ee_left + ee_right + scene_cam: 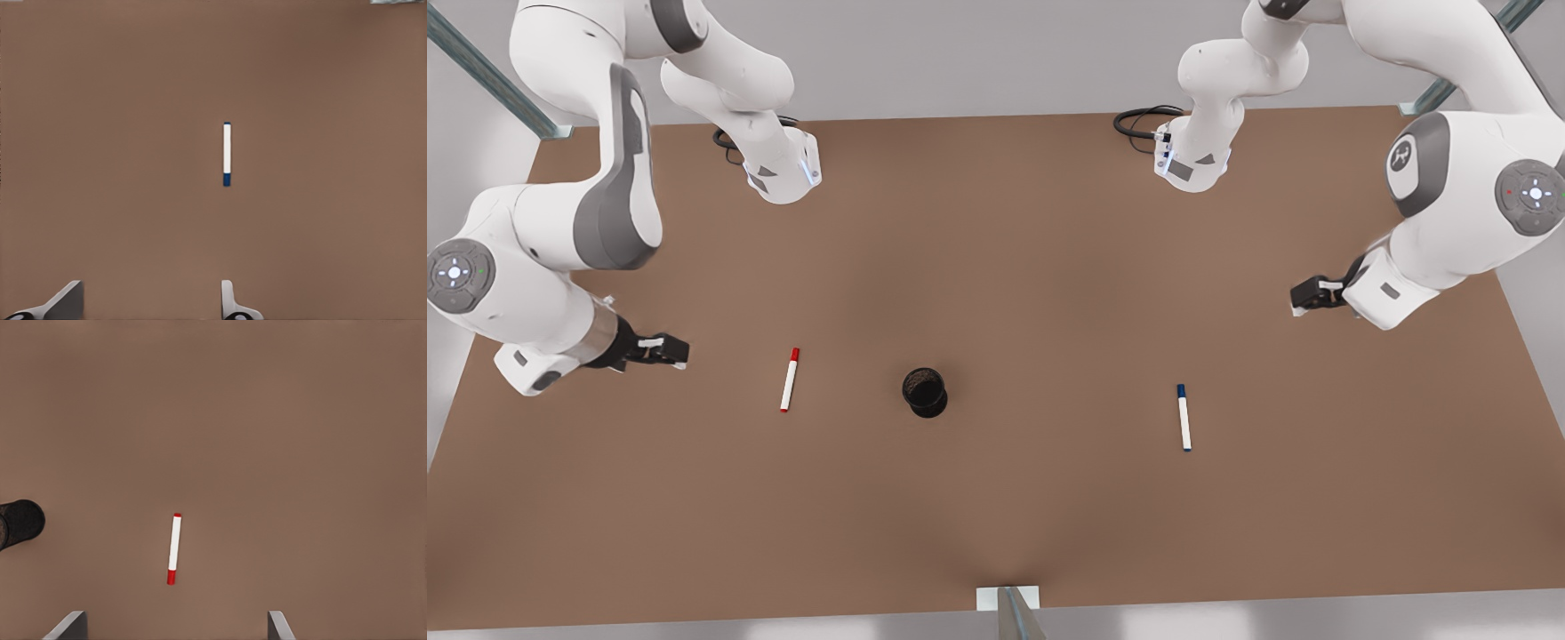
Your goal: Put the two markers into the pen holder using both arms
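Both markers lie flat on my brown counter, flanking the black mesh pen holder: the red-capped white marker nearest my released right claw, the blue-capped white marker nearest my released left claw. I judge either thin barrel could roll under an off-centre pinch.

Workspace surroundings as seen from above my station.
I work over a plain brown table with an even matte surface, set against a pale grey floor. Metal frame struts slant in at both far corners, another strut meets the near edge, and soft light leaves a faint darker patch mid-table.
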Controlling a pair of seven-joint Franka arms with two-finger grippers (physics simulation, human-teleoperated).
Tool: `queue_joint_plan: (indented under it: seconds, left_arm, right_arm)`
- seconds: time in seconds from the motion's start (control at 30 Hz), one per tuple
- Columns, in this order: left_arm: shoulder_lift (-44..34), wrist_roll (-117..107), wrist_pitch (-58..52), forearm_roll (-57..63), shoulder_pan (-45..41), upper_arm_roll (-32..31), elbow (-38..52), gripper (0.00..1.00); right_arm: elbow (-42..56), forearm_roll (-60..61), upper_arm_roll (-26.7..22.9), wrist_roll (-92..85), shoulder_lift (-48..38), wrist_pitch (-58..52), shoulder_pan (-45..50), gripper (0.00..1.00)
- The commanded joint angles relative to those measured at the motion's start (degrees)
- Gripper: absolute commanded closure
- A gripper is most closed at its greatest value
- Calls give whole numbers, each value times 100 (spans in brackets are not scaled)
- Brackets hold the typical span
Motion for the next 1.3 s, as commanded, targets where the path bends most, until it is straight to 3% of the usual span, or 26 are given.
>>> queue_joint_plan:
  seconds: [0.0, 0.17, 0.4, 0.47, 0.63, 0.8, 1.03, 1.1, 1.2, 1.27]
  left_arm:
    - [109, 272, 594, 47, -20, -13, 15, 0]
    - [1858, -1530, 2887, -279, -293, -22, 50, 0]
    - [2781, -668, 3793, -279, -293, 4, -116, 0]
    - [2808, -826, 4557, -270, -477, 39, -819, 0]
    - [3080, -1688, 4611, 258, -864, 154, -829, 0]
    - [3230, -1829, 4611, 310, -856, 154, -829, 0]
    - [3511, -1899, 4751, 266, -829, 154, -820, 0]
    - [3564, -1881, 4751, 293, -829, 154, -724, 0]
    - [3678, -1855, 4743, 328, -829, 154, -557, 0]
    - [3783, -1741, 4743, 337, -820, 171, -451, 0]
  right_arm:
    - [-23, 0, 0, 48, -5, 632, -107, 0]
    - [-76, 17, 26, 40, 294, 799, -212, 0]
    - [-1595, 9, 53, -136, 655, 2626, -564, 0]
    - [-2061, 26, 70, -101, 611, 2926, -661, 0]
    - [-2616, 26, 606, 830, 611, 3137, -617, 0]
    - [-3082, 26, 843, 1392, 988, 3787, -599, 0]
    - [-3319, -228, 862, 1876, 1419, 4279, -362, 1]
    - [-3249, -369, 862, 2254, 1586, 4332, -327, 5]
    - [-3222, -369, 862, 2298, 1657, 4332, -336, 22]
    - [-3231, -369, 853, 2298, 1745, 4411, -353, 26]
